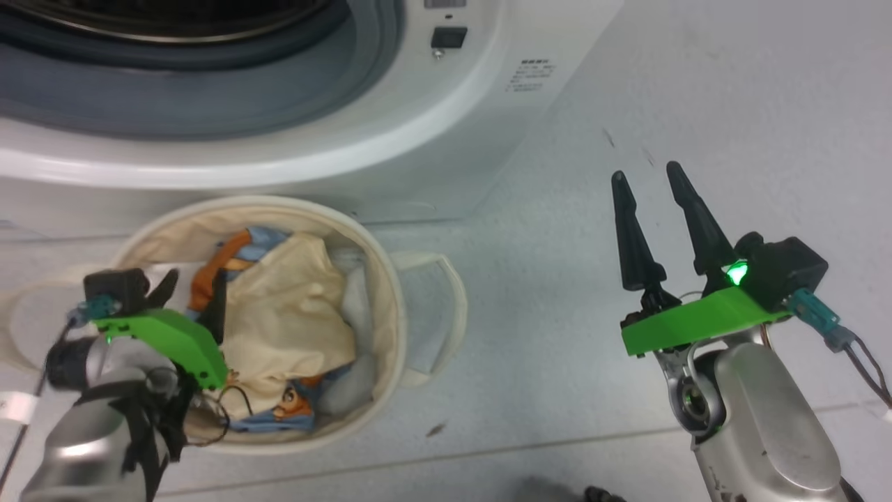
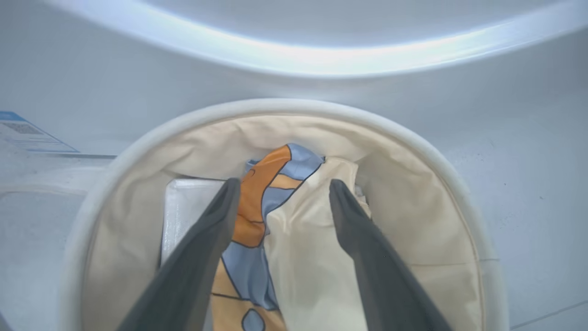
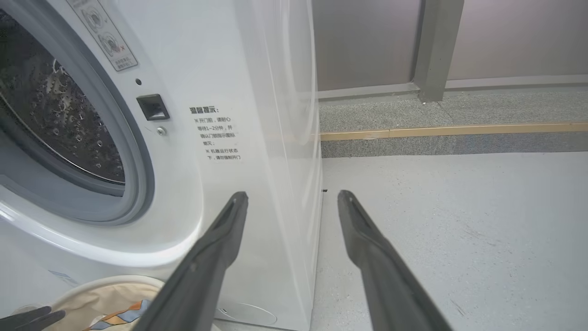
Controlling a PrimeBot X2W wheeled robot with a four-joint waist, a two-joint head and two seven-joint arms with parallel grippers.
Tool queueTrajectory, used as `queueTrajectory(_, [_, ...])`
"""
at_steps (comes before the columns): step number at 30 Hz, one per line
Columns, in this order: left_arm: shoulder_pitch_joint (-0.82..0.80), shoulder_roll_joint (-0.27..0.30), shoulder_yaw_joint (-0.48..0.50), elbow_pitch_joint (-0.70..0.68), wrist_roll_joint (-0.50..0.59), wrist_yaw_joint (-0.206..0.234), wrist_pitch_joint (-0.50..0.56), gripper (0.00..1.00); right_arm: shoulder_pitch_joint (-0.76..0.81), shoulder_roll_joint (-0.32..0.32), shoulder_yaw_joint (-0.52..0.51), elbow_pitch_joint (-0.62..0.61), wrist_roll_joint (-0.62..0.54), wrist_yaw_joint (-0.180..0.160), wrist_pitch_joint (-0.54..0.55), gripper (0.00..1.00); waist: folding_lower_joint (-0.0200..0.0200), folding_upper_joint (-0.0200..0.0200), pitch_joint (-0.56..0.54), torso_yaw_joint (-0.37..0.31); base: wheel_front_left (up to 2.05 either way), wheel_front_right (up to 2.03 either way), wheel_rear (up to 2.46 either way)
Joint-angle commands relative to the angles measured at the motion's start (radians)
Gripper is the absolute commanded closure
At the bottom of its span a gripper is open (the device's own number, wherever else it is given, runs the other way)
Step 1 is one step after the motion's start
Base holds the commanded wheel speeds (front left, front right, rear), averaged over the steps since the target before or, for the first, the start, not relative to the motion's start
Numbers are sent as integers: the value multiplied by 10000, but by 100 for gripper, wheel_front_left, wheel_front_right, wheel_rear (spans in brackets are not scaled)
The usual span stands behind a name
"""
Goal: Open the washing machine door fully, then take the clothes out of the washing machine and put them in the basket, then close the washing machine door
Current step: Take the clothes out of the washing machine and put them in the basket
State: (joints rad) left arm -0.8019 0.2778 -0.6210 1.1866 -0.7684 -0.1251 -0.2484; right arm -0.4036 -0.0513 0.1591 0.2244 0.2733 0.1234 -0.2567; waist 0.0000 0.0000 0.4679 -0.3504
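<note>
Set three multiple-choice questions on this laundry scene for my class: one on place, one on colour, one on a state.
1. The clothes lie: A in the drum; B in the basket; C on the floor.
2. The print on the blue fabric is: A orange; B green; C purple.
3. The left gripper is: A open; B shut on clothes; C shut on the rim.
Key: B, they fill the basket; A, orange patches show; A, its jaws stand apart.
</note>
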Motion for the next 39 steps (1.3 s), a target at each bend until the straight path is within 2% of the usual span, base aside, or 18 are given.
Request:
queueTrajectory(1, [1, 606, 511, -683, 57, -55, -126, 0, 183, 11, 167, -217, 117, 73, -51, 0, 0, 0, -528, 339, 0, 0, 0])
queueTrajectory(6, [679, 1056, 1853, -2546, 940, 167, -130, 0, 609, 11, 169, 141, 51, 73, -51, 0, 0, 0, -1388, 780, 0, 0, 0])
queueTrajectory(9, [1310, 1047, 2689, -3280, 1341, 431, -131, 0, 805, 11, 222, 334, 21, 73, -51, 0, 0, 0, -1954, 968, 0, 0, 0])
queueTrajectory(13, [1928, 1014, 3522, -4082, 1649, 554, -132, 0, 1071, 11, 252, 503, 53, 73, -51, 0, 0, 0, -2659, 1189, 0, 0, 0])
queueTrajectory(20, [2862, 850, 3895, -5579, 2339, 794, -132, 0, 1453, 11, 465, 793, 43, 73, -51, 0, 0, 0, -3505, 1439, 0, 0, 0])
queueTrajectory(25, [3520, 880, 4109, -6713, 2493, 1284, -133, 0, 1576, 11, 677, 888, 78, 73, -51, 0, 0, 0, -3962, 1438, 0, 0, 0])
queueTrajectory(30, [4403, 1157, 4610, -8241, 2408, 1997, -132, 0, 1566, 11, 1011, 945, 74, 73, -51, 0, 0, 0, -4270, 1244, 0, 0, 0])
queueTrajectory(31, [4403, 1157, 4610, -8241, 2408, 1997, -132, 0, 1566, 11, 1011, 945, 74, 73, -51, 0, 0, 0, -4270, 1244, 0, 0, 0])
queueTrajectory(36, [5616, 1587, 5054, -9992, 2241, 2517, 277, 0, 1557, 11, 912, 823, 66, 73, -51, 0, 0, 0, -4402, 1041, 0, 0, 0])
queueTrajectory(39, [6206, 1607, 5362, -10859, 1735, 2570, 607, 0, 1596, 11, 847, 791, 37, 73, -51, 0, 0, 0, -4484, 966, 0, 0, 0])
